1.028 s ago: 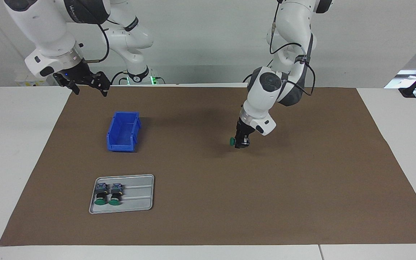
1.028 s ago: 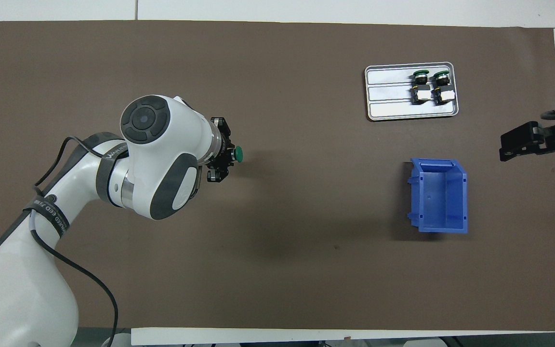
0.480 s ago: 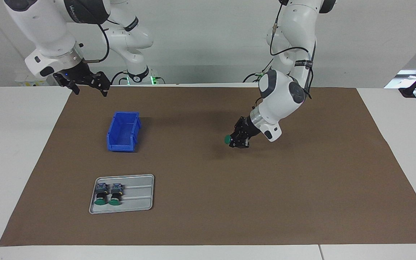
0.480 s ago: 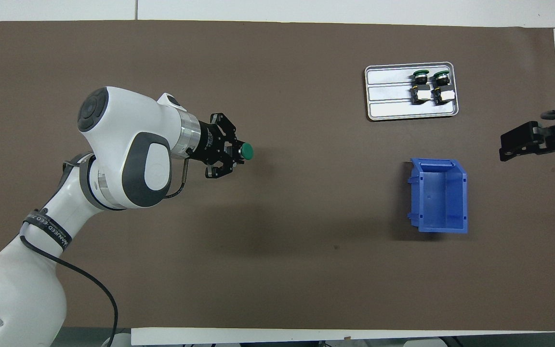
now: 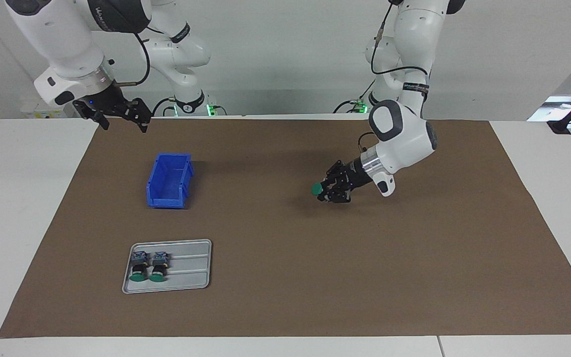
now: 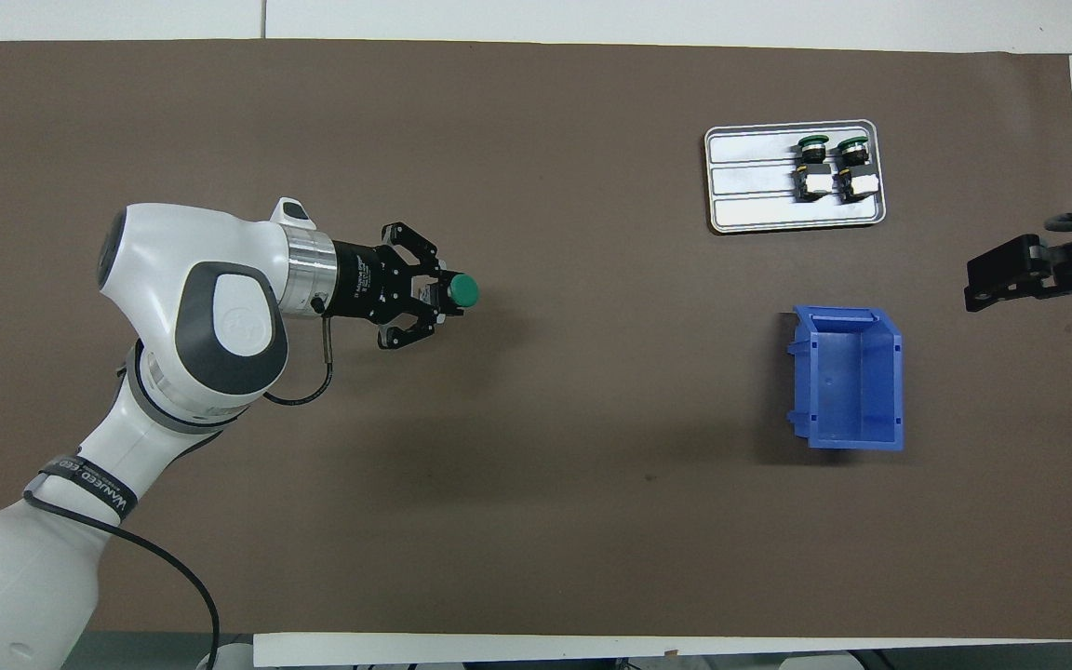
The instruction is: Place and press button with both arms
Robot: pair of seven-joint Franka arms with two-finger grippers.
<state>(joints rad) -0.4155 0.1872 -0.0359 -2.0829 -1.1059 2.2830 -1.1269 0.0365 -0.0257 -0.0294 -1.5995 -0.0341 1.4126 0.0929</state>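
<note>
A button (image 5: 317, 188) with a round green cap (image 6: 465, 290) is held just above the brown mat near the table's middle. My left gripper (image 5: 326, 190) is shut on its black body, and the cap points toward the right arm's end. The gripper (image 6: 438, 300) leans about halfway to level, its wrist stretching back toward the left arm's end. My right gripper (image 5: 124, 124) hangs open and empty over the mat's edge at the right arm's end, about midway along it, and it waits there. In the overhead view only the right gripper's tip (image 6: 987, 279) shows.
A blue bin (image 5: 169, 181) stands open-topped on the mat below the right gripper's height. A grey tray (image 5: 189, 267), farther from the robots than the bin, holds two more buttons (image 5: 139, 268) (image 5: 158, 267) lying side by side.
The left wrist has swung from pointing down to leaning about halfway to level, its white housing moving toward the left arm's end. The held button stays over nearly the same spot. The right arm has not moved.
</note>
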